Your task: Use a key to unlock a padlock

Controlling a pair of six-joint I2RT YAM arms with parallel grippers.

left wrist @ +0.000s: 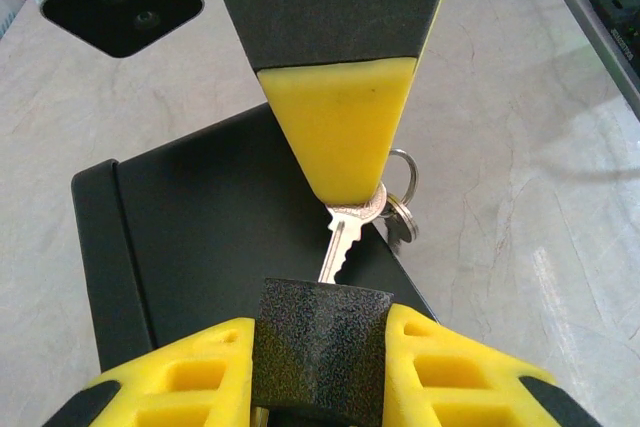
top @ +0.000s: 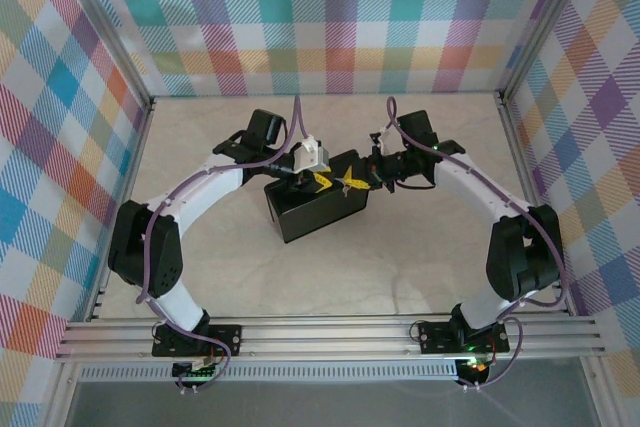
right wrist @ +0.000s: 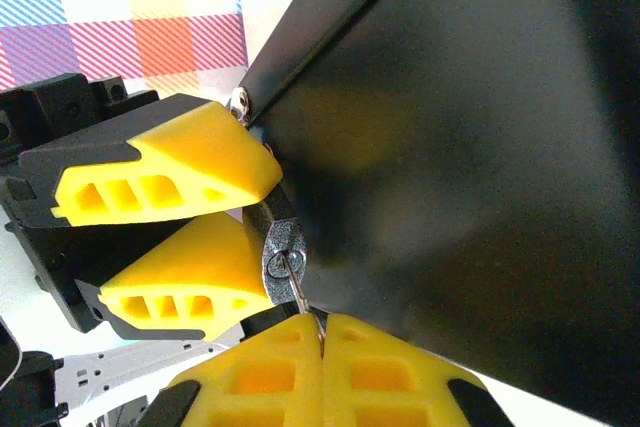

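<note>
Plaid-panelled enclosure; pale marbled table (top: 420, 277); black box (left wrist: 200, 237) lying near the table's centre, slightly toward the far edge.

Left arm: left end effector (top: 321, 182) sits over the box, grasping the padlock (left wrist: 320, 337) across its dark body. The jaws are only partly closed, held apart by the block.

Padlock: raised just above the box lid, with its silvery keyway face (right wrist: 283, 255) turned toward the right arm.

Key (left wrist: 340, 242): its blade spans the short gap between the two end effectors, tip at the keyway and some teeth exposed. It looks partly entered; depth cannot be read. The key ring (left wrist: 402, 187) hangs beside the bow.

Right arm: right end effector (right wrist: 322, 342) is clenched flat on the key's bow.

Critical relation: the padlock lies directly left of the right end effector, and the key's long axis appears to line up with the keyway. Only the right arm can drive the key. Judgement: the next move is to seat it along that axis, then twist. Any tilt off the axis risks binding.

Shackle state not readable.
</note>
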